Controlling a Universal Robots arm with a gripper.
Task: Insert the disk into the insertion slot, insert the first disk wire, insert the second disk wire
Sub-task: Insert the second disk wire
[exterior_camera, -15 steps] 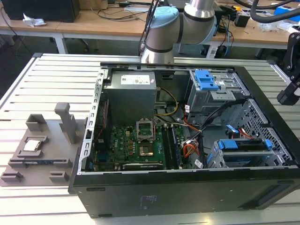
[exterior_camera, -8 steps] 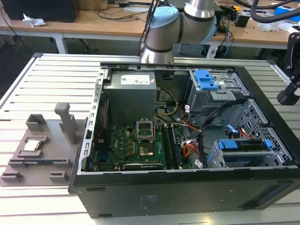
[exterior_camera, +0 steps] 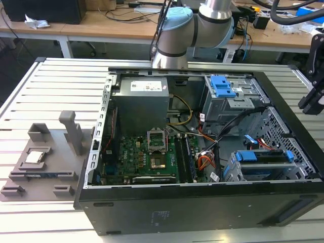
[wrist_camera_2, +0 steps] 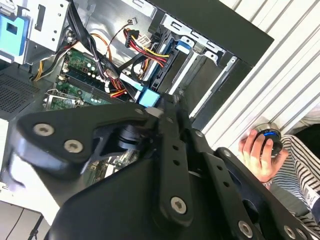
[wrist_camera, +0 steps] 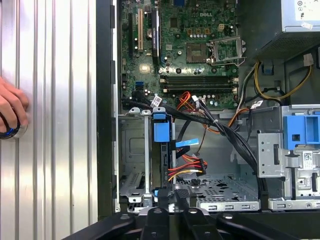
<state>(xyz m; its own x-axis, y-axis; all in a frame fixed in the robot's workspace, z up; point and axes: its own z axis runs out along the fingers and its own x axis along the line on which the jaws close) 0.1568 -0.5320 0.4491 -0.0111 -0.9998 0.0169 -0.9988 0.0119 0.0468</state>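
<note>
While the gripper (wrist_camera: 172, 194) hung over the open PC case (exterior_camera: 202, 212), jaws looked closed on nothing, though the angle was poor. Disk (wrist_camera: 161, 134) sat edge-on in the insertion slot (wrist_camera: 131, 150), blue carrier showing, red-and-orange wire bundle (wrist_camera: 187, 167) just beside it. A person's hand (wrist_camera: 12, 107) held a round device (wrist_camera: 7, 131) on the slatted table (wrist_camera: 55, 100).
</note>
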